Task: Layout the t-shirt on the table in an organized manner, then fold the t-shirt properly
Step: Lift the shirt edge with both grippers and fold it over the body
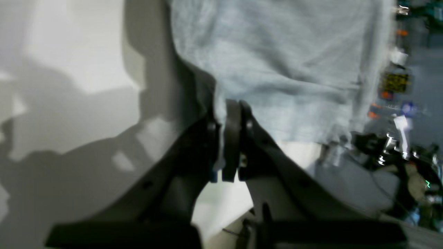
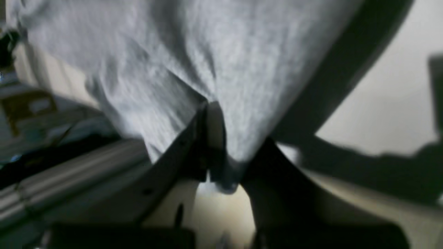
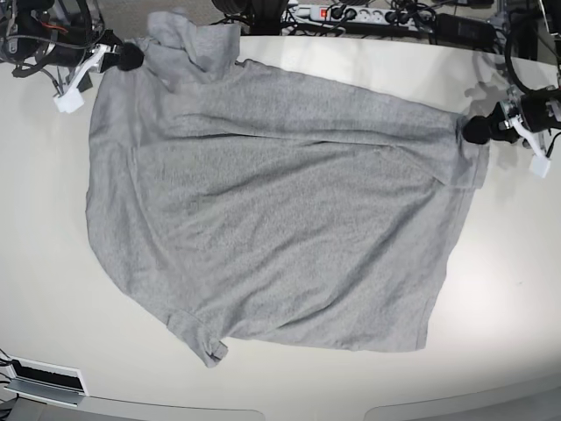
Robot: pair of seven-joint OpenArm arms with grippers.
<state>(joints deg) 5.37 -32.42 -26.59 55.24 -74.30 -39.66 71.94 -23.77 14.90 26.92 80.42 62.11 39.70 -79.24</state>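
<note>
Left gripper [image 1: 228,138] clamped on a shirt [image 1: 283,69] edge, jaws pressed together with grey fabric pinched between them; in the base view it [image 3: 478,130] sits at the shirt's right corner. Right gripper [image 2: 221,162] closed on a bunched fold of the shirt [image 2: 193,69], cloth draping over and between the jaws; in the base view it [image 3: 130,57] grips the upper left corner, near the table's far edge. Shirt [image 3: 280,219] spread out across the table [image 3: 70,333], plain grey side up, stretched between the two grippers along its top edge, some creases running across. One sleeve [image 3: 200,338] lies at the lower left, another part bunched at the top [image 3: 188,39]. Cables and a power strip [image 3: 351,13] beyond the far edge.
</note>
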